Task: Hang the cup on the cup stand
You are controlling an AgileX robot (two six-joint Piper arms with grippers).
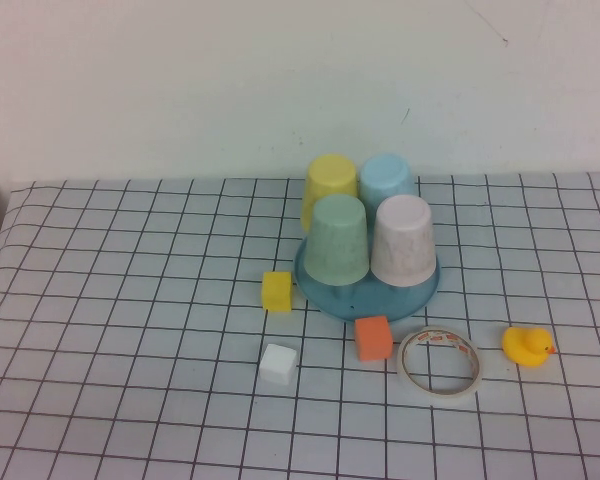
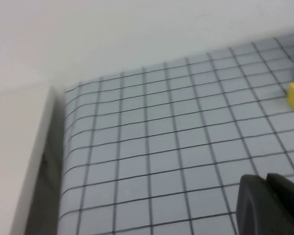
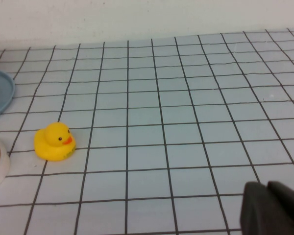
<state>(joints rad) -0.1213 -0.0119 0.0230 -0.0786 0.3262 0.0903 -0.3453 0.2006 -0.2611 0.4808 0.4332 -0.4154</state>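
Observation:
The pale pink cup (image 1: 404,240) stands upside down on the front right of the round blue cup stand (image 1: 332,294), beside a mint-green cup (image 1: 337,238), with a yellow cup (image 1: 329,186) and a light blue cup (image 1: 387,180) behind. The cups hide the stand's pegs. Neither arm shows in the high view. My left gripper (image 2: 266,179) is shut and empty over bare cloth near the table's left edge. My right gripper (image 3: 266,185) is shut and empty over the cloth, apart from the stand's rim (image 3: 1,95).
On the checked cloth in front of the stand lie a yellow block (image 1: 277,291), a white block (image 1: 278,363), an orange block (image 1: 373,338), a tape ring (image 1: 439,363) and a yellow rubber duck (image 1: 527,346). The duck (image 3: 54,142) sits well away from my right gripper. A wall runs along the back.

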